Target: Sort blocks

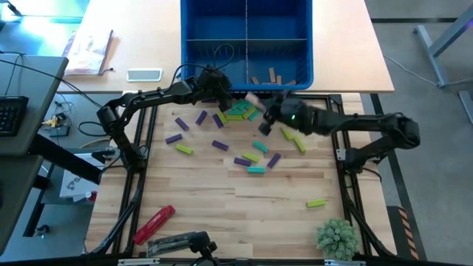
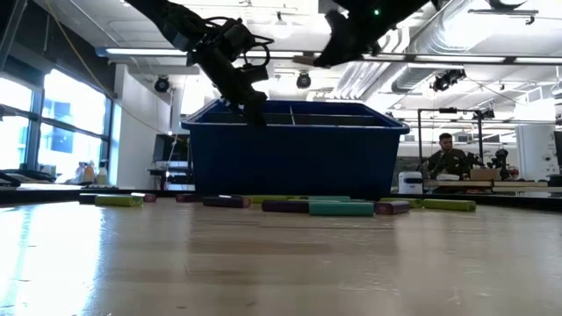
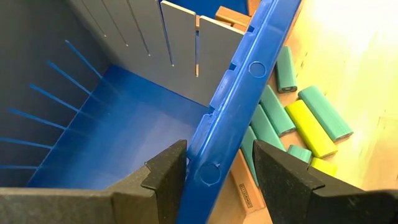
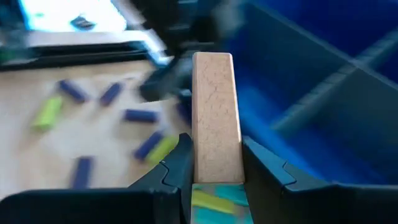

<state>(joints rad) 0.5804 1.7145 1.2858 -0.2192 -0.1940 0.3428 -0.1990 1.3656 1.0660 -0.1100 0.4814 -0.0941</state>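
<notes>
Up by the near wall of the blue bin (image 1: 194, 44), both of my arms are busy. My right gripper (image 4: 213, 163) is clamped on one tan block (image 4: 214, 118), and the block sticks straight out from between the two fingers. That gripper hangs in the air just in front of the bin, above the counter (image 1: 222, 199). My left gripper (image 3: 214, 171) sits right at the bin's front rim, with its fingers apart. One finger is on the inside of the blue wall and the other finger is on the outside, and nothing is held between them but the wall is there in the gap. A few tan blocks (image 1: 272, 77) already lie in the bin's near right box. Just outside the bin's front wall there is a little heap of teal and lime blocks (image 1: 239, 111), close to my left gripper. More purple, lime and teal blocks (image 1: 255, 157) lie spread over the middle of the counter. One lime block (image 1: 315, 202) lies alone, well apart from the others, near a small green plant (image 1: 337, 237). A red tool (image 1: 154, 222) rests at the near left edge of the counter.
</notes>
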